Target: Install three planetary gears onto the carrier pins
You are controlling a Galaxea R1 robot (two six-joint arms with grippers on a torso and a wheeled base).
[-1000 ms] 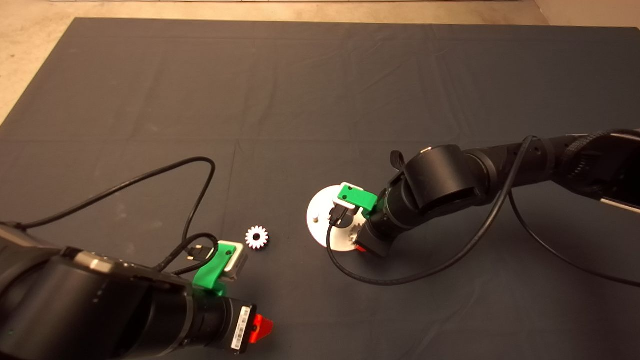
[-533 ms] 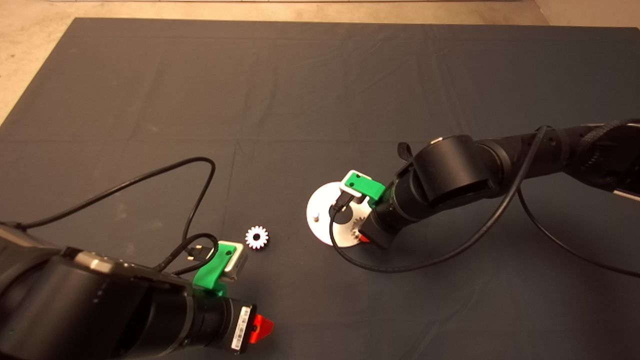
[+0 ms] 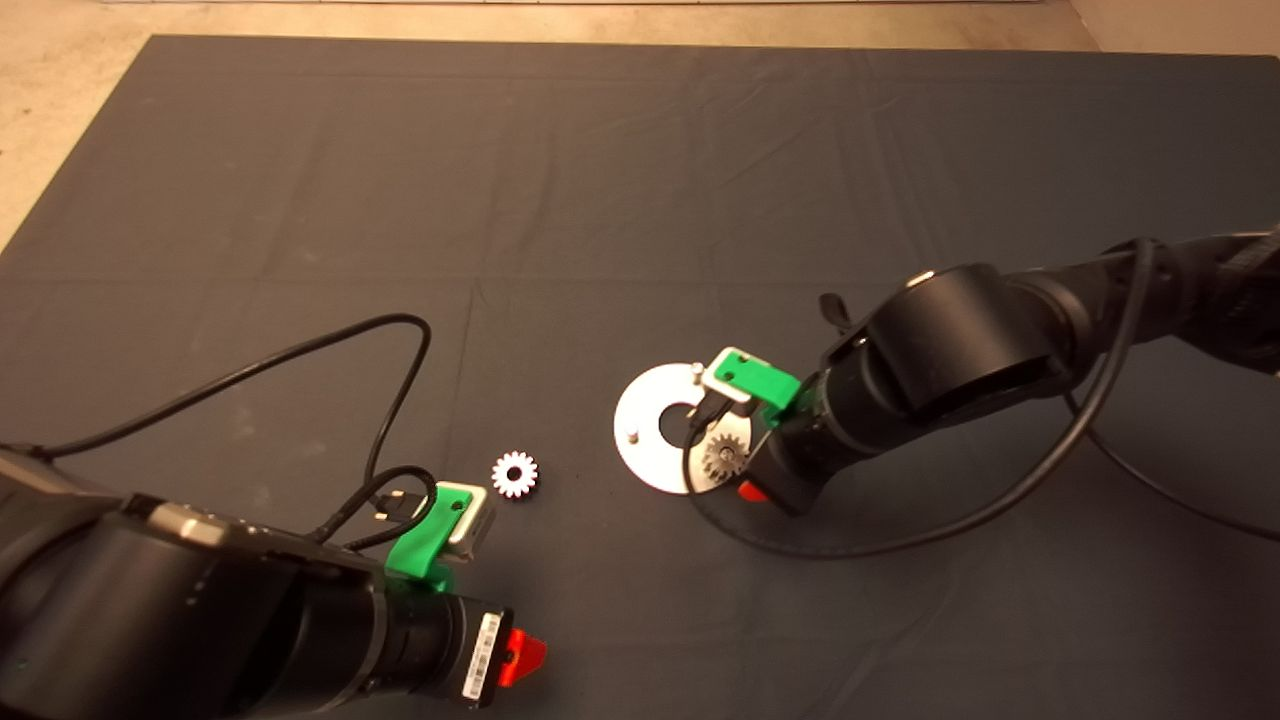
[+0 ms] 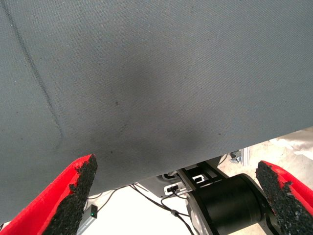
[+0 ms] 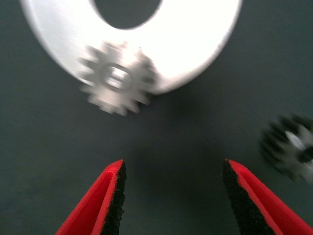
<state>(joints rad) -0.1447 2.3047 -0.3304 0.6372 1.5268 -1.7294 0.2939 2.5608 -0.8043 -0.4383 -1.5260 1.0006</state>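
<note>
**One gear seated, two waiting on the mat**

The left gripper (image 3: 520,655) is idling near the mat's (image 3: 640,150) front edge, left of centre, its jaws spread wide over bare cloth in its wrist view. Just beyond it, the white gear (image 3: 514,474) is lying flat on the mat, well apart from the plate (image 3: 645,430). The plate is sitting right of centre, with two bare pins (image 3: 632,435) standing on its left and far rim. A steel gear (image 3: 722,457) is sitting on the plate's near-right rim, over the third pin by the look of it. The right gripper (image 5: 171,196) is hanging just beside that rim, jaws apart and holding nothing. In its wrist view a second dark gear (image 5: 289,147) is lying on the mat near the right finger.

Risks, as I judge them: the gripper's trailing cable (image 3: 800,545) is lying close to the plate and could drag it, and any gear lowered off-centre could ride on a pin top or tip.
</note>
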